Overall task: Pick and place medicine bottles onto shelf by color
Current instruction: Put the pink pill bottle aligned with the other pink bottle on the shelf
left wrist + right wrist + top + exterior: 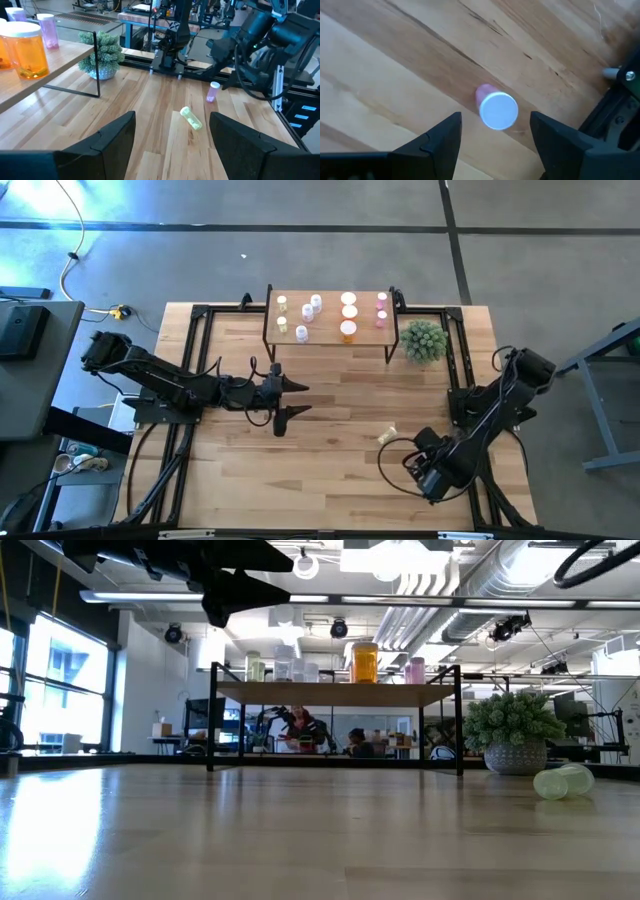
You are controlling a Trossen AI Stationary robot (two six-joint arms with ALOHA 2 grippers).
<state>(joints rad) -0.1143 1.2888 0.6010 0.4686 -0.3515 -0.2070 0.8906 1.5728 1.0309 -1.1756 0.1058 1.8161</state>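
The shelf (330,330) stands at the table's far middle and carries several bottles upright on their bases: yellow-green, white, orange (27,50) and pink (46,30). A pink bottle with a white cap (496,109) stands upright on the table near the right side. My right gripper (495,140) points down above it, open, with a finger on either side of it and clear of it. A yellow-green bottle (191,118) lies on its side on the table nearby (387,436). My left gripper (298,400) hovers open and empty over the table's middle.
A spiky green plant in a pot (423,340) stands just right of the shelf. Black frame rails (460,380) run along both table sides. Bare wood lies between the two arms and in front of the shelf.
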